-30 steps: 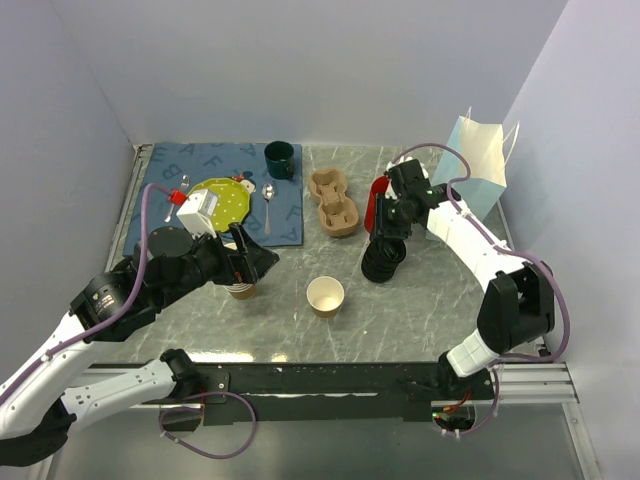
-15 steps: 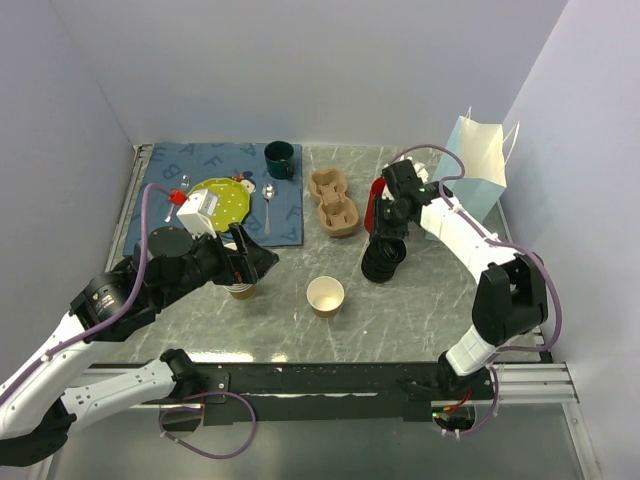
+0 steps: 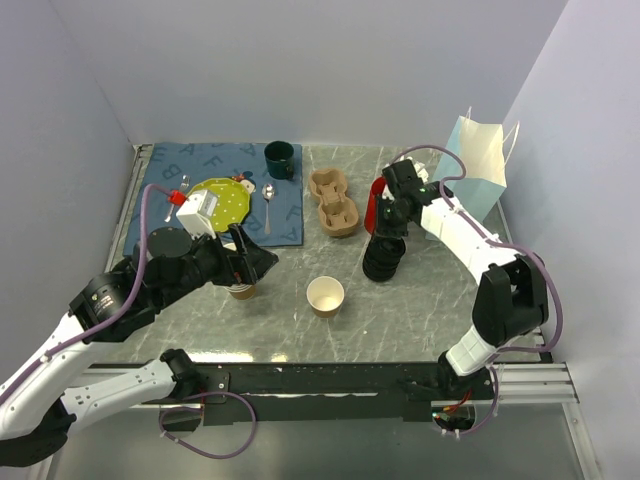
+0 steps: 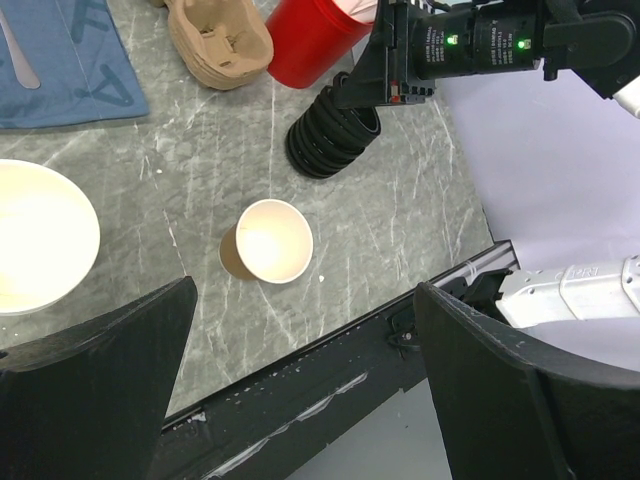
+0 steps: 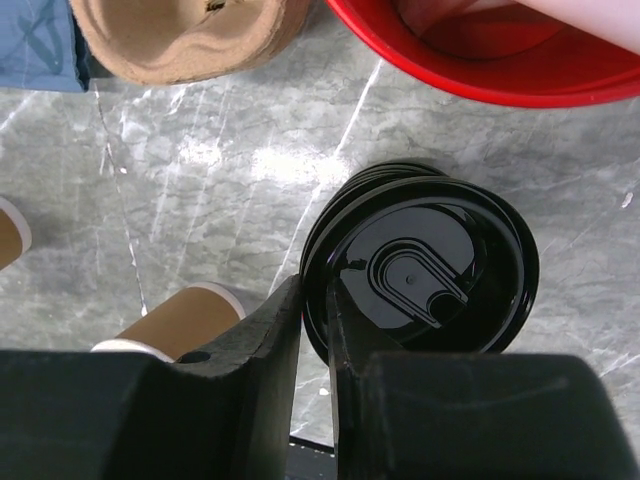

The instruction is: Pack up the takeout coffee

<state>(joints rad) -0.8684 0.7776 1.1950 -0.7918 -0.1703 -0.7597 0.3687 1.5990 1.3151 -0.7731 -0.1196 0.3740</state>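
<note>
While the left gripper [image 4: 305,295] is held spread wide above a stack of paper cups [image 4: 40,250], the rim of the top lid [image 5: 420,270] is pinched by the right gripper [image 5: 312,290]. That lid crowns a stack of black lids [image 3: 382,260] right of the table's [image 3: 430,310] middle, beside a red cup [image 3: 374,205] in which something pale is seen. Another open cup [image 3: 325,296], white inside, is set toward the near edge. The pinch is shown most closely by the right wrist view, and the paper bag [image 3: 478,165] at the far right corner only from above.
</note>
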